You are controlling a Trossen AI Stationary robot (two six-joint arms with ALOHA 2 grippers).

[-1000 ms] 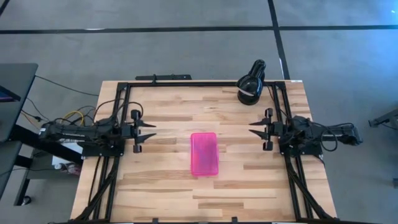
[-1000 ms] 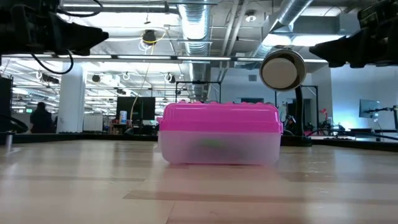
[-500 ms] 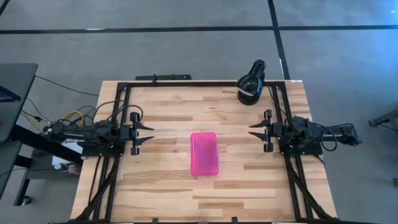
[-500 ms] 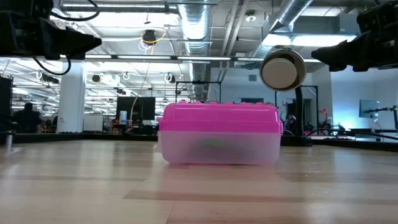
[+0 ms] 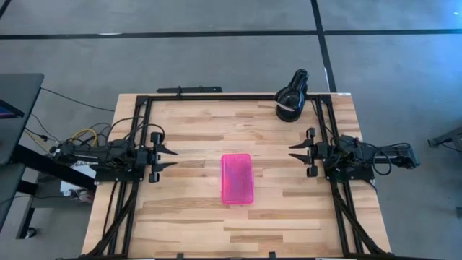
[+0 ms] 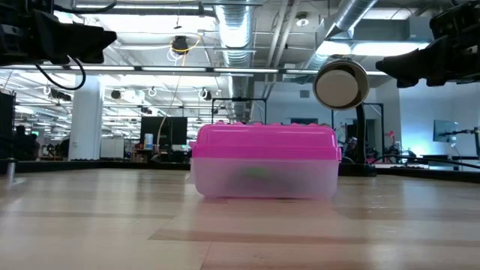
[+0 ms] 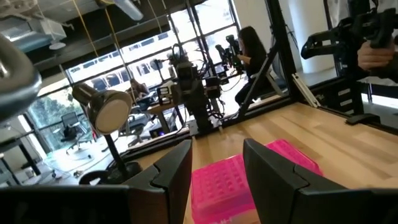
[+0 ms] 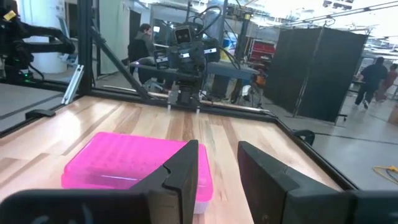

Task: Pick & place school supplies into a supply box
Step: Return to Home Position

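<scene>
Box (image 5: 237, 178) closed, pink lid on, mid-table, unmoved. Left gripper (image 5: 173, 158) now slightly further back toward its own table edge than a second ago; fingers parted, holding nothing. Right gripper (image 5: 291, 153) opposite, barely shifted, likewise parted and empty.

No readable text, labels or numbers anywhere.

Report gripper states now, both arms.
Left gripper: open, empty, left of the supply box.
Right gripper: open, empty, right of the supply box.
</scene>
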